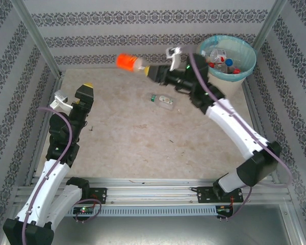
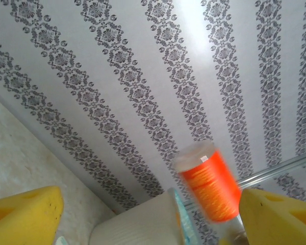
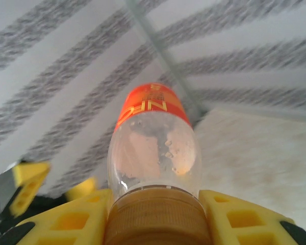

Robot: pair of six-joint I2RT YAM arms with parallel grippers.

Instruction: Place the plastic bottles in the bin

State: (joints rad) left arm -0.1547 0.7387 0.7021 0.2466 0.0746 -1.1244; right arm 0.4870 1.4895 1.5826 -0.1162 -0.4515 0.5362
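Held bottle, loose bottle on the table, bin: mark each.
held bottle [image 1: 128, 62]: top external view, orange label.
loose bottle [image 1: 163, 100]: top external view, mid-body.
bin [image 1: 246, 69]: top external view, teal liner rim.

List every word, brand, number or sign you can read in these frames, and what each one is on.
"NFC", a guess: pale letters on the orange label of the held bottle, cap clamped in the right hand; finer print beside them is blurred.
Same label, left wrist view: motion-blurred, unreadable.
Label on the table bottle: too small.
Labels on the bottles in the bin: too small.
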